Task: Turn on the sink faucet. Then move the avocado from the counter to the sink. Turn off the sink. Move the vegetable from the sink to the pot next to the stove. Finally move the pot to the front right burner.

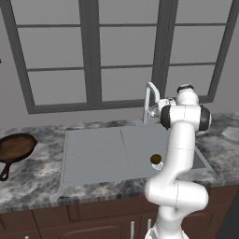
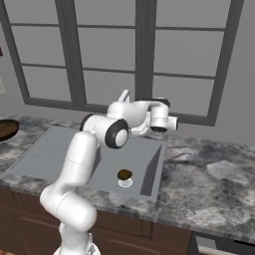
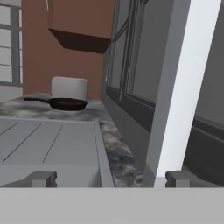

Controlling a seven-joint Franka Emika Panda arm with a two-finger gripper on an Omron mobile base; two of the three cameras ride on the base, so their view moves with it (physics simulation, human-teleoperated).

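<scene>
Hand [image 3: 105, 178] spread wide, holding nothing, raised at the back of the sink [image 1: 93, 154] right by the white faucet [image 3: 183, 87]. Avocado [image 2: 124, 174] resting in the basin over the drain, well below the hand. Dark pan [image 1: 16, 148] on the table [image 1: 32, 182] left of the sink.

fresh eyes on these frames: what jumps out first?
The white arm dominates, rising over the counter edge and bending toward the faucet behind the sink, under the big grey-framed window. Next, the dark avocado sits in the basin, over the drain. A brown skillet rests on the marbled counter to the sink's left; in the hand view the fingers flank the faucet's pale upright.
</scene>
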